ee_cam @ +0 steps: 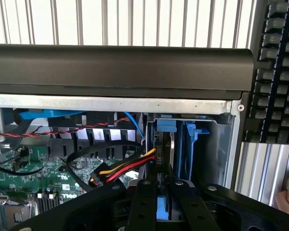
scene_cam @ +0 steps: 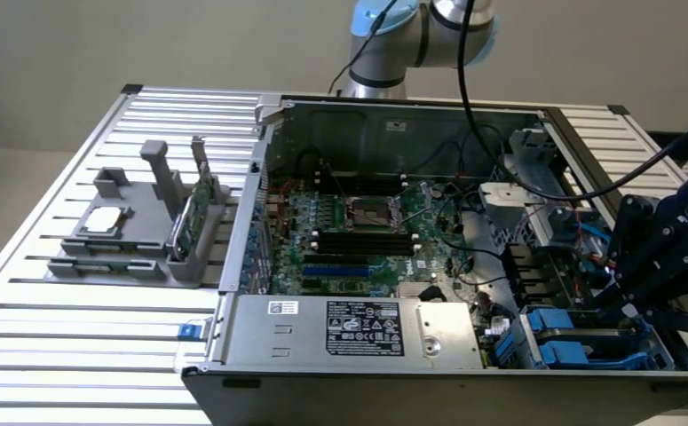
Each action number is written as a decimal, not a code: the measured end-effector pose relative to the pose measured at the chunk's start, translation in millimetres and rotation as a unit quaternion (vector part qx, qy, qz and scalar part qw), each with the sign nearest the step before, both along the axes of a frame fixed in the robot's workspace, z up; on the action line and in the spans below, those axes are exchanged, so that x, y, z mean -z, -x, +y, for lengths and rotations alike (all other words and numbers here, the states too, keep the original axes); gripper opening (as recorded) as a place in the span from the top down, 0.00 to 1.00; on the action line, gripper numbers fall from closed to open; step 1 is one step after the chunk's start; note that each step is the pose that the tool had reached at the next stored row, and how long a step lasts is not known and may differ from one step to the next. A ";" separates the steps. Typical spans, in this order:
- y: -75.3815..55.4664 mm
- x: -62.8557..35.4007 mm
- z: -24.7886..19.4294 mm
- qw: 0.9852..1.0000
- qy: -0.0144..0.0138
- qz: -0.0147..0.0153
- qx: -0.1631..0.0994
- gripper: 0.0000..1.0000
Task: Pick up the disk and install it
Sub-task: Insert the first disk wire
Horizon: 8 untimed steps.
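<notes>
Item: disk (ee_cam: 164, 204) in blue carrier, clamped edge-on between the end effector (ee_cam: 164, 192) fingers, long axis pointing straight into the drive bay (ee_cam: 183, 144) just ahead.

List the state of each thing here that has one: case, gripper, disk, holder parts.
Computer case: side panel off, motherboard exposed.
Gripper: closed on the disk, over the drive bay.
Disk: blue carrier edge held between the fingers, standing on edge at the bay's mouth, not seated.
Drive bay: open, another blue carrier inside.
Green circuit card: upright in the grey holder.
Silver chip: flat on the grey holder.
</notes>
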<state>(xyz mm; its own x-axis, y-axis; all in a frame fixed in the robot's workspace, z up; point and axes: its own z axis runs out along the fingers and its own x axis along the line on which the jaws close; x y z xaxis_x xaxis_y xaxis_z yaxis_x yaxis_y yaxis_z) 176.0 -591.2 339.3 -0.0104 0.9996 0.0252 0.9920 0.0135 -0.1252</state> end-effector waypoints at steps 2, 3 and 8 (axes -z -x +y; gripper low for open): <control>0.0 0.1 0.2 1.000 0.000 0.000 0.000 0.83; 0.0 0.1 0.3 1.000 0.000 0.000 0.000 0.83; 0.0 0.3 1.9 1.000 0.002 0.000 0.000 0.83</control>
<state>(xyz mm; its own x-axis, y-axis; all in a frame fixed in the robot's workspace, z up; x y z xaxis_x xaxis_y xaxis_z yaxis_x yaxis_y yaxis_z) 176.0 -589.3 339.0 -0.0105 0.9997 0.0213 0.9920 0.0131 -0.1253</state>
